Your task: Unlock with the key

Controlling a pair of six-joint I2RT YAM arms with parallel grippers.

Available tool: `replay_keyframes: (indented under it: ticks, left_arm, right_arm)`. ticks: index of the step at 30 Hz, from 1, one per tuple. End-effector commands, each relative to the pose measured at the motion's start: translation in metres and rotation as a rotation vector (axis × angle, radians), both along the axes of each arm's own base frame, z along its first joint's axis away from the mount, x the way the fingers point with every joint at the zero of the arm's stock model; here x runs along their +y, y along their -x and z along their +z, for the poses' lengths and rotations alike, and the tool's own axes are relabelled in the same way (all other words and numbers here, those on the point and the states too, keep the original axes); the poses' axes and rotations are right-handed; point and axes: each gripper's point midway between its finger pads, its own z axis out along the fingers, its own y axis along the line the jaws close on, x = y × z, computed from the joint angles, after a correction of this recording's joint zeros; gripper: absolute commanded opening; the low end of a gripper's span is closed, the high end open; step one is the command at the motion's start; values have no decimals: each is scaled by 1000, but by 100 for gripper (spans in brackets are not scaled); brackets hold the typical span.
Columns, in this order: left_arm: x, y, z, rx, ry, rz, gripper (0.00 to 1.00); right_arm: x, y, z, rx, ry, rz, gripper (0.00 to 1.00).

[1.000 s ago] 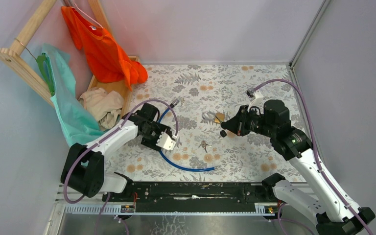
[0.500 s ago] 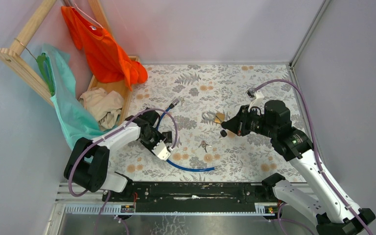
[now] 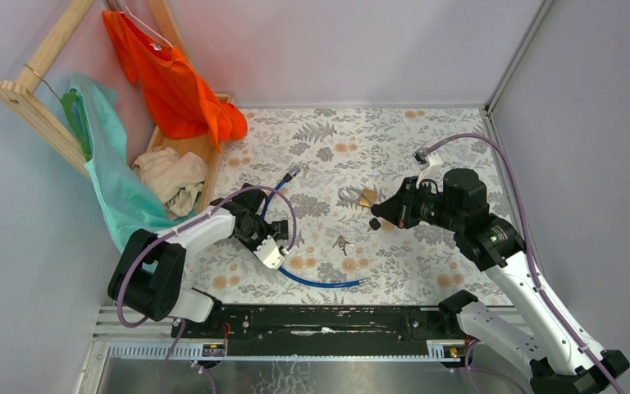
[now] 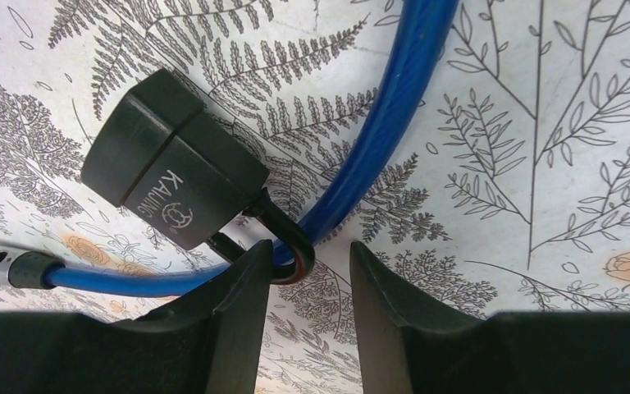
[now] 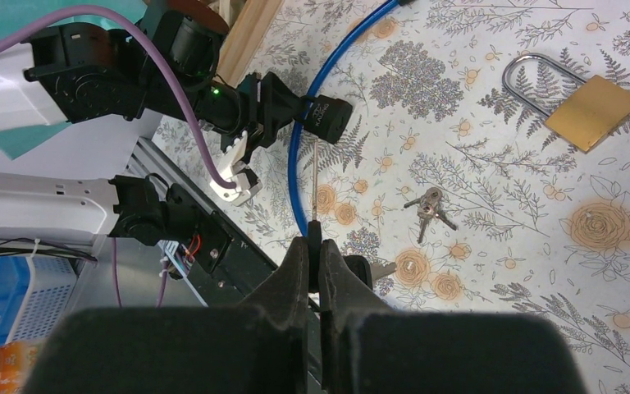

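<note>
Nearest the arm bases, a blue cable (image 3: pixel 320 283) curves across the floral surface (image 3: pixel 426 148). The left gripper (image 4: pixel 308 263) lies low over it with its jaws apart. They straddle the shackle of a black padlock (image 4: pixel 172 172), and that shackle hooks around the cable. The shackle lies against one finger, with a gap at the other. Between the two arms, a bunch of small silver keys (image 3: pixel 343 243) lies on the surface. Just beyond it a brass padlock (image 3: pixel 368 197) lies flat. At the far left, a wooden rack (image 3: pixel 45 57) carries an orange garment (image 3: pixel 172 82) and a teal one (image 3: pixel 115 180).

Compared with a second ago, the left gripper has turned and drawn in slightly toward its base, and its jaws have narrowed around the shackle. The right arm, the silver keys and the brass padlock have not shifted.

The key (image 5: pixel 314 230) is held above the surface in the right gripper (image 5: pixel 316 254), whose fingers are pressed together on its black head. Its long axis follows the line of the fingers. The silver blade points away from the gripper, leftward toward the black padlock, and is well apart from it.
</note>
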Motion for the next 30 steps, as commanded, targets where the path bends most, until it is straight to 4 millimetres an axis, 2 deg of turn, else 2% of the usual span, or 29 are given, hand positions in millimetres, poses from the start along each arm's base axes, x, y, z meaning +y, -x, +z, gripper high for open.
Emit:
replay_keyframes:
  ticks: [1, 3, 8, 11, 15, 18, 19, 21, 24, 27, 30]
  left_arm:
    - [-1, -14, -3, -75, 9, -13, 46]
    - [-1, -17, -3, -94, 13, -6, 41]
    - [1, -22, 4, -121, 9, 25, 12]
    - [5, -24, 10, -123, -8, 49, 9]
    - [2, -13, 21, -78, 13, 44, 10]
    - [2, -2, 25, -47, 15, 15, 15]
    - [3, 2, 25, -34, 13, 16, 21]
    - [3, 8, 23, -5, 4, 22, 41]
    - [0, 14, 20, 30, 17, 41, 52]
    - [-8, 15, 23, 83, 51, 112, 57]
    - [-17, 10, 24, 178, 72, 252, 58]
  right_arm:
    - [-1, -1, 12, -44, -27, -12, 0]
    - [-2, -1, 12, -42, -29, -13, 0]
    - [-1, -1, 13, -44, -33, -12, 0]
    - [1, 0, 15, -46, -44, -1, 0]
    - [1, 2, 18, -49, -53, 1, 0]
    - [0, 4, 20, -53, -55, 2, 0]
    - [0, 4, 20, -55, -57, 1, 0]
    - [0, 5, 20, -55, -57, 1, 0]
    - [-2, 6, 22, -58, -57, -2, 0]
    - [-3, 8, 23, -61, -54, -6, 0]
    - [-5, 8, 21, -61, -47, -10, 0]
